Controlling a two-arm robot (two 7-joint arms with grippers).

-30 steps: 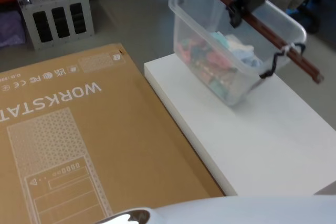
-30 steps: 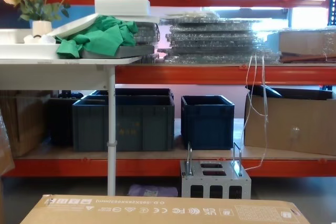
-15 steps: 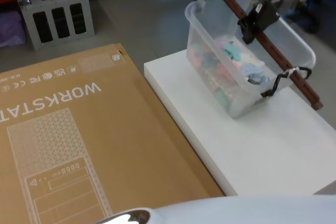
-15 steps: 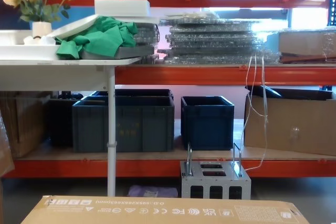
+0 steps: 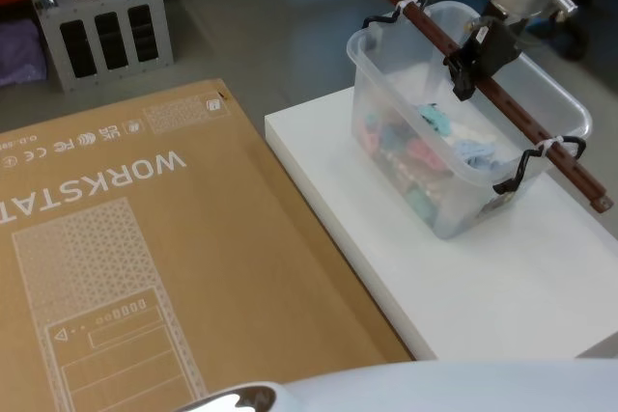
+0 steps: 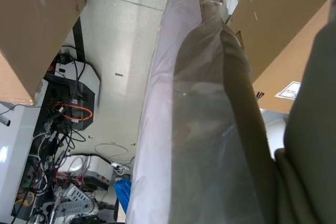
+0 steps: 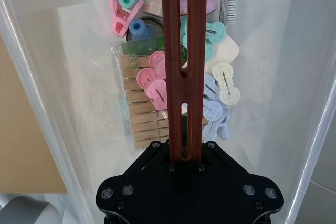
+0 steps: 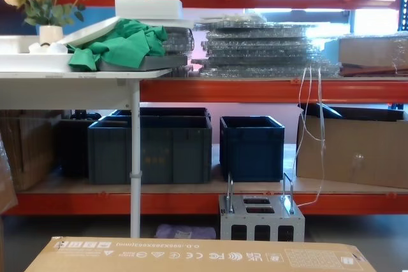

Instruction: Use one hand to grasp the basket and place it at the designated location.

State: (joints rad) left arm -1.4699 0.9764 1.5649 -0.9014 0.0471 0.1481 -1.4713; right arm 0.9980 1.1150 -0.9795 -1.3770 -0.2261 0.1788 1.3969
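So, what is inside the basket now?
Inside the basket lie pastel plastic clips, a pack of wooden clothespins and a brush. The handle and the right gripper cover whatever lies beneath them.

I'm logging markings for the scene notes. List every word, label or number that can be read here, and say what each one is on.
"WORKSTAT", cut off at the view's edge, upside down in the head view: on the cardboard box.
A row of small marks and icons beside it on the same box: too small to read.
The same strip along the box's edge in the chest view: too small to read.
A green label among the clips in the basket: too blurred to read.
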